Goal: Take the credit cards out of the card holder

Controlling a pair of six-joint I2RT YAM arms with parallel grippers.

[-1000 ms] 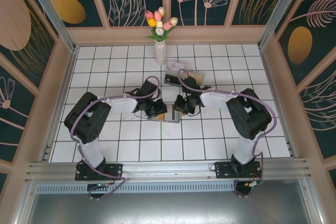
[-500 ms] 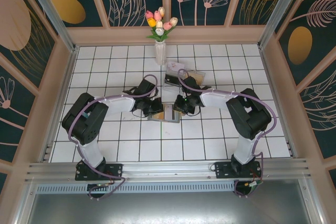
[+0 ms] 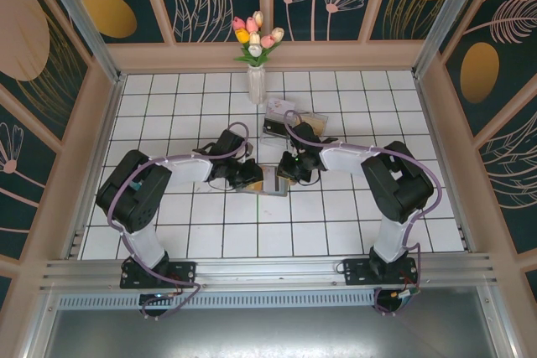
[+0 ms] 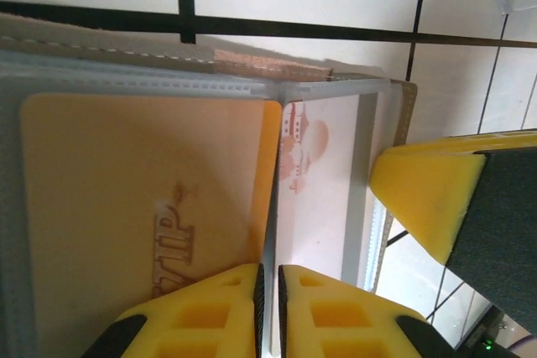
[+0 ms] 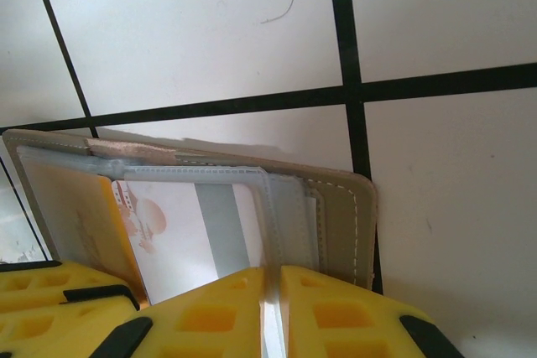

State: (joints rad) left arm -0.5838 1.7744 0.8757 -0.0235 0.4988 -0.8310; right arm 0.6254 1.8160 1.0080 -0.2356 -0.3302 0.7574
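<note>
Since a second ago the left arm's elbow has swung slightly toward 7 o'clock; both grippers stay on the card holder (image 3: 267,182).
We find the holder lying open at the centre of the table (image 3: 168,232), a tan card (image 4: 143,207) in one clear pocket and a pale printed card (image 4: 323,199) in the next. We judge the task under way, with some cards already out of the holder. From 9 o'clock the left gripper (image 4: 268,272) is pinched to a thin slit at the tan card's edge; whether it grips the card or the pocket we cannot tell. From 3 o'clock the right gripper (image 5: 270,272) clamps the holder's pocket edge. At 12 o'clock a clear tray (image 3: 289,119) holds something pale, and a vase of tulips (image 3: 256,81) stands beyond.
</note>
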